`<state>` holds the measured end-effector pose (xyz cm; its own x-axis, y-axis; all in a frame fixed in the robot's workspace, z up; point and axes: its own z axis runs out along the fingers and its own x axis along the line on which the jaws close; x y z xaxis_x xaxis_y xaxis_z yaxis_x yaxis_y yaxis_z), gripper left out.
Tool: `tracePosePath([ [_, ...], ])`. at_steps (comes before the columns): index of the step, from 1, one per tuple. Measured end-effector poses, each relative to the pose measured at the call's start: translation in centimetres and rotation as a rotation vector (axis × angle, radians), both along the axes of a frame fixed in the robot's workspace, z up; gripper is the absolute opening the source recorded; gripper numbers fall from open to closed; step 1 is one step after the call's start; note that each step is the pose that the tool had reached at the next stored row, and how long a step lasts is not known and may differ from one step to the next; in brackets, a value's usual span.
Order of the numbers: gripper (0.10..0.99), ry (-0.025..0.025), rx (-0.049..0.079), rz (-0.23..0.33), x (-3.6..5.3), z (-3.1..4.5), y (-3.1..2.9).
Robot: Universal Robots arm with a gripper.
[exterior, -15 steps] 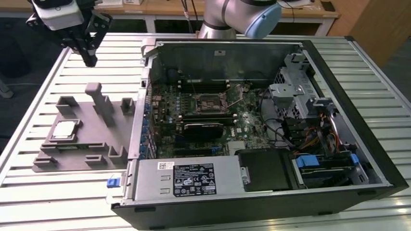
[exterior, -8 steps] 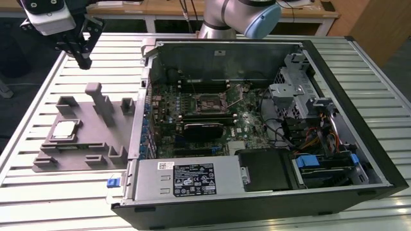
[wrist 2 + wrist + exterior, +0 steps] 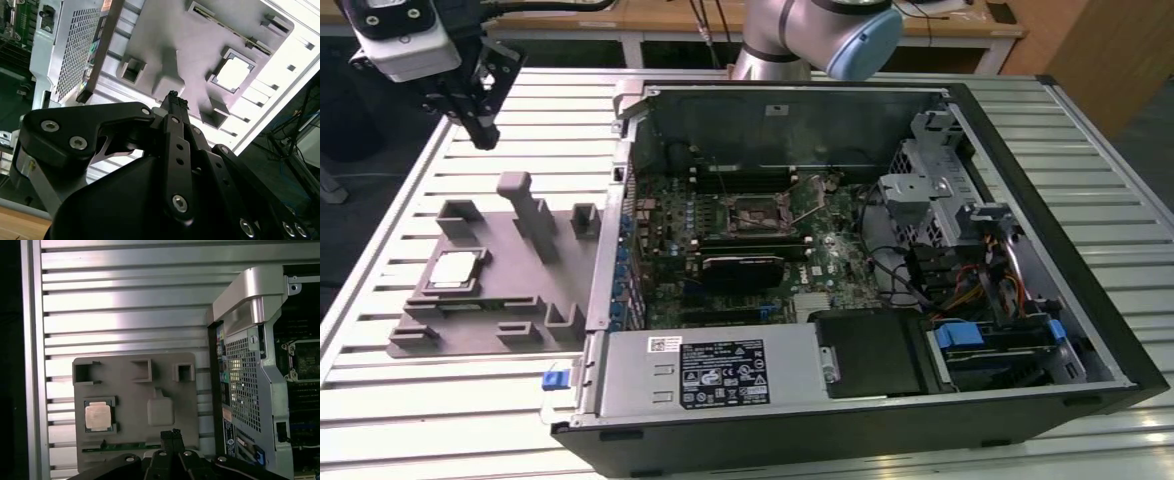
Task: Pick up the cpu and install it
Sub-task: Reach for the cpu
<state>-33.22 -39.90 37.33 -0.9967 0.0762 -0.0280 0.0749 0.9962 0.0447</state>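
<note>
Gripper [image 3: 478, 110] seen upper left of exterior view, apparently pressed together, empty; cpu [image 3: 455, 270] seated in fixture tray [image 3: 520, 295], lower in frame, well apart.

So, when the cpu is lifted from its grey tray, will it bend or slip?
Probably stiff: the cpu is a flat square with a metal top. That shiny top may be slippery, so its thin edges likely give the better hold. It sits between raised corners of the grey fixture tray, so a sideways push would likely be blocked.
</note>
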Motion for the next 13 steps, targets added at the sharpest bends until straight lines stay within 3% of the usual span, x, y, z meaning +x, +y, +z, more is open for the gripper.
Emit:
tracePosePath([
  [13,0.11,0.0,0.0,0.0,-2.14,-0.74,0.0],
])
